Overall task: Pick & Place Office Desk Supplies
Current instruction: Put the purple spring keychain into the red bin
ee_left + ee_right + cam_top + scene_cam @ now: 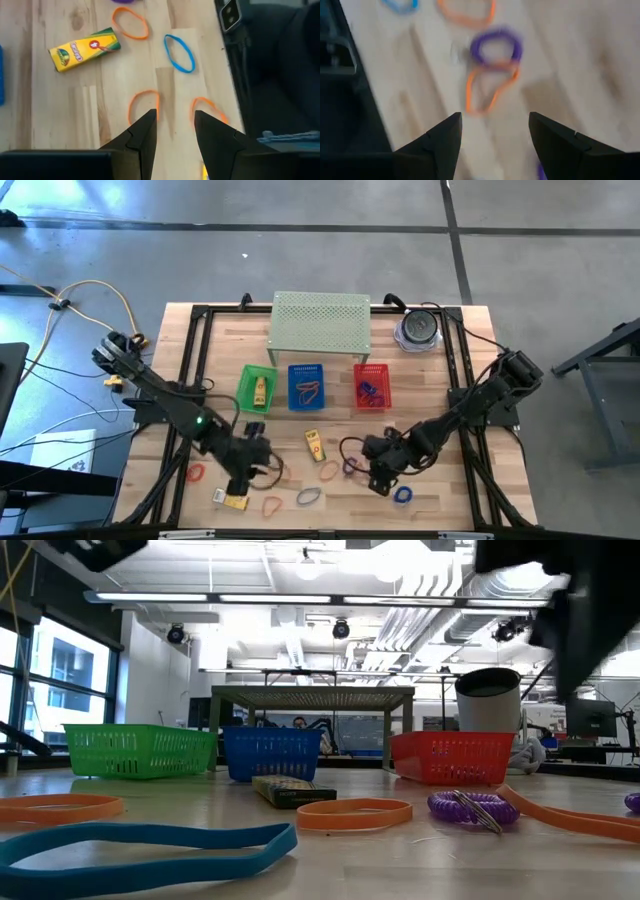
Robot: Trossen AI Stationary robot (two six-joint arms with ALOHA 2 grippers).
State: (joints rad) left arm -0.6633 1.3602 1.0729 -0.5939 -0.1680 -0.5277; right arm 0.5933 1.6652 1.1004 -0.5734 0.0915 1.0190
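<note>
**Both grippers low over front of table, nothing held**

Left gripper [243, 470] down near the front-left of the wooden table [430, 370]; fingers [142, 135] parted a little, nothing between them; bare wood in the gap; an orange band [142, 104] just beyond one fingertip, a second orange band [207, 109] just beyond the other; further off, a blue band [179, 53], another orange loop [130, 22] and a yellow crayon packet [85, 48] lying flat.

Right gripper [380, 475] down at front-centre-right; fingers [437, 142] part open, empty; ahead of them an orange loop [490, 90] touching a purple coil [496, 46]; beyond those, one more orange band [466, 12] and a blue one [400, 5], both blurred.

Seen from above: red band [196, 473] at front left; yellow packet [230, 499] just beside left gripper; orange-red band [272, 504] and grey band [309, 496] at the front edge; second packet [314, 444] near centre; blue band [403, 495] just beside right gripper.

Three baskets in a row mid-table: green basket [244, 388] holding a yellow packet; blue basket [307, 368] holding orange bands; red basket [384, 393] holding blue bands.

Behind them, pale green perforated shelf [320, 318]; round grey-and-clear object [418, 328] at the rear right.
</note>
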